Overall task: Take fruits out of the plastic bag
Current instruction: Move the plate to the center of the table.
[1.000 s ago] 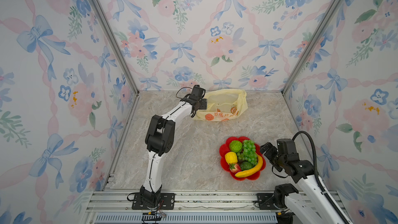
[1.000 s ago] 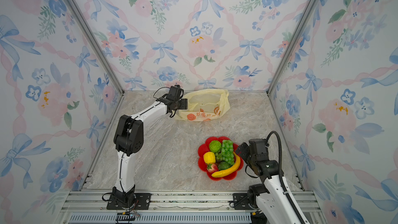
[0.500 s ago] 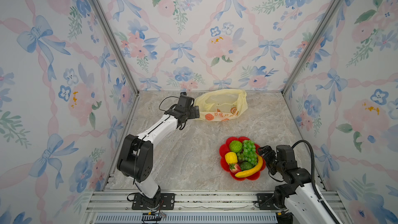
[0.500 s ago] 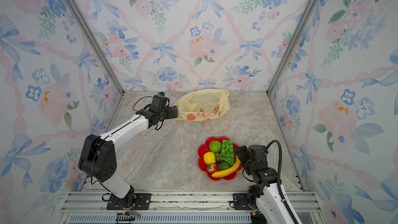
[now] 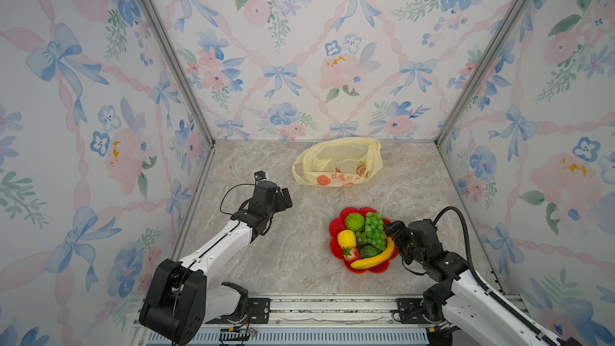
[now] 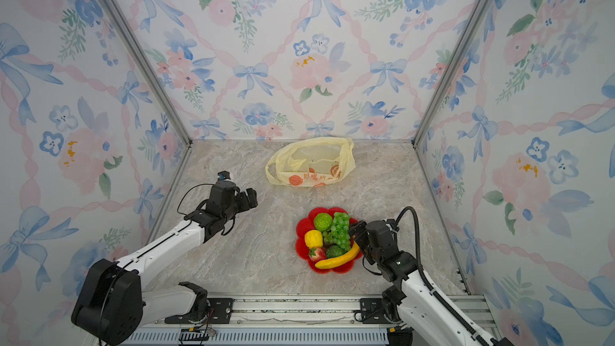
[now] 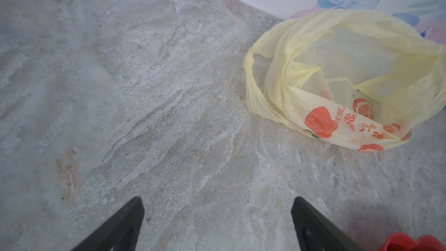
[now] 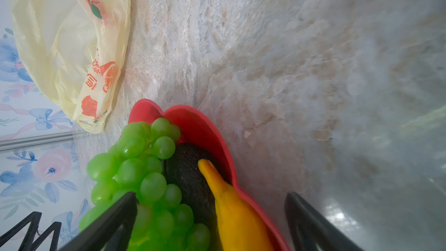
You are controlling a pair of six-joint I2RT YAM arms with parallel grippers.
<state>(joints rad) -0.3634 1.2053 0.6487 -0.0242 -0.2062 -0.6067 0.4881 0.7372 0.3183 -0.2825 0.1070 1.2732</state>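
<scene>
Broadly, marble worktop underlies all. Over its left half stretches the left arm; left jaws spread wide above bare stone, gripping nothing, well apart from the plastic bag. Beside the red plate sits the right arm; right jaws likewise wide and empty, plate rim and banana between them in the right wrist view. Bag lies slack, mouth open, near the back wall. On the plate, fruits heaped: grapes, green citrus, yellow citrus, strawberry; dark avocado between grapes and banana.
</scene>
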